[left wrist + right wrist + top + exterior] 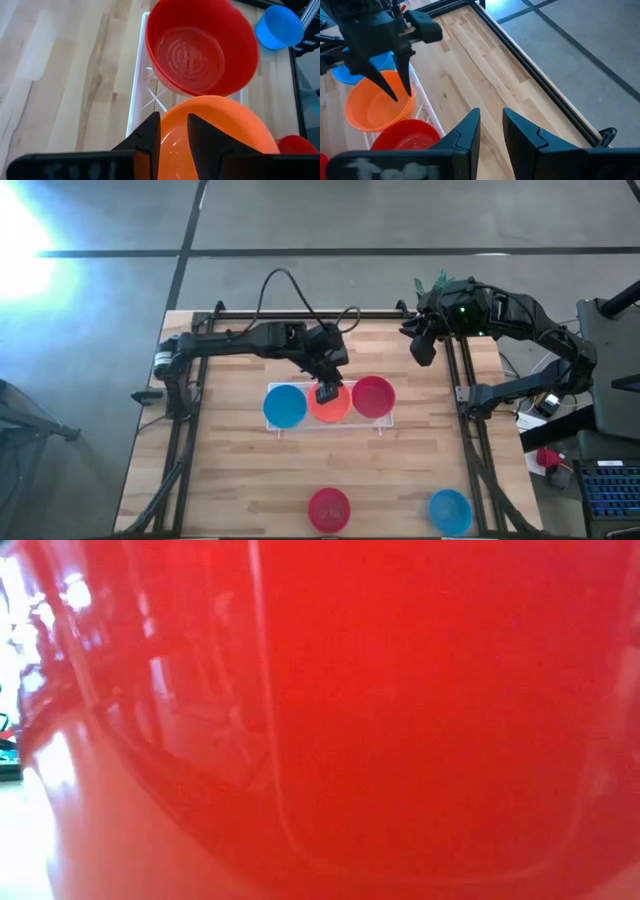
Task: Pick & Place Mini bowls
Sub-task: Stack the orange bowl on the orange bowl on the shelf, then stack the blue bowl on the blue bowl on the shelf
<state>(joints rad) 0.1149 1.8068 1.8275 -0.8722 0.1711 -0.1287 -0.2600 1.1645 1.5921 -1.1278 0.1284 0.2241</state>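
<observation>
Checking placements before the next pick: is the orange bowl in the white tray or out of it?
In. The orange bowl sits on the white tray between a blue bowl and a red bowl.

We see a pale wooden table (230, 470) filling the middle of the high view, ringed by a dark metal frame (180, 460). At its centre lies a white tray (136, 95), its thin lattice bars showing in the left wrist view. A green plant (432, 282) peeks out at the upper right of the table. Grey floor (300, 220) spans the top, and a keyboard (612, 485) sits at lower right.
</observation>
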